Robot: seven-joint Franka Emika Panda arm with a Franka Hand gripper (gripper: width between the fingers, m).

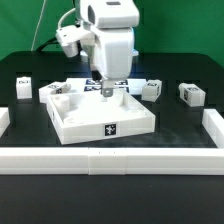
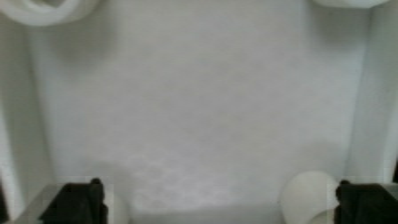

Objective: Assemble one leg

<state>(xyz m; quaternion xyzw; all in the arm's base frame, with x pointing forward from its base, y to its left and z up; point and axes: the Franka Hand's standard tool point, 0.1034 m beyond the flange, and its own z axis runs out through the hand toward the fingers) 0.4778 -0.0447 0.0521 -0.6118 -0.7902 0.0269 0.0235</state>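
My gripper [image 1: 100,90] hangs low over the back part of the large white square tray-like piece [image 1: 75,120], fingers pointing down. In the wrist view its two black fingers [image 2: 75,202] stand wide apart with only the tray's flat inner floor [image 2: 196,110] between them, so it is open and empty. Two round corner sockets [image 2: 45,8] show at one edge of that view. A pale rounded shape [image 2: 311,196] sits just inside one finger; I cannot tell what it is. Small white tagged legs lie on the black table: two [image 1: 24,87] at the exterior view's left, two [image 1: 150,90] [image 1: 190,94] at its right.
A low white wall [image 1: 110,160] runs along the table's front, with side pieces at the exterior view's left [image 1: 4,120] and right [image 1: 212,127]. The marker board [image 1: 125,82] lies behind the tray. The arm's white body [image 1: 110,40] stands over the back of the table.
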